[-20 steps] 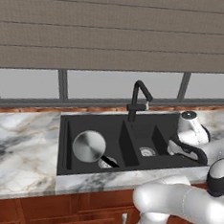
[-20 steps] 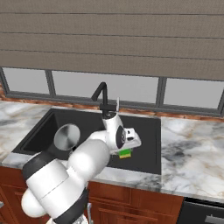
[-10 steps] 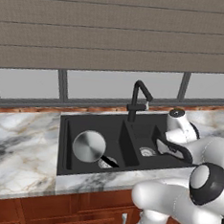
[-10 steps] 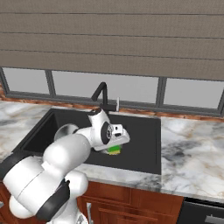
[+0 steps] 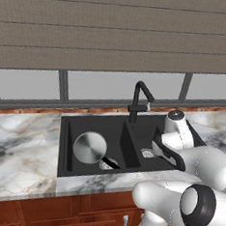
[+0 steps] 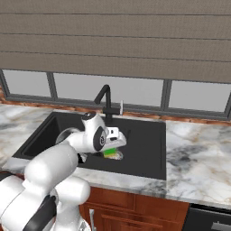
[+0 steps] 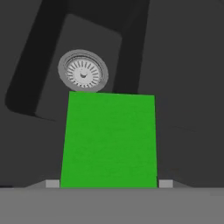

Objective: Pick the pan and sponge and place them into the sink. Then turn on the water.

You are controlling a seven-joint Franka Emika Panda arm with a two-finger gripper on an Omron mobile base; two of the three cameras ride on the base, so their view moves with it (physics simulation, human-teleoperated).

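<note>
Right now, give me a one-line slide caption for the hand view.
Gripper holds the green sponge above the sink's round silver drain.

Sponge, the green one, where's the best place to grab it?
Across its two straight, parallel side faces, one finger on each, coming at it from above. The sponge is a block, so those flat sides give an even grip. The gripper grips it that way, above the sink drain.

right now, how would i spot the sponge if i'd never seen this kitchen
Find the black double-basin sink set in the marble counter under the window. Over its smaller basin, the one away from the pan, the white arm's claw holds the sponge. It is a small bright green block, the only green thing there.
</note>
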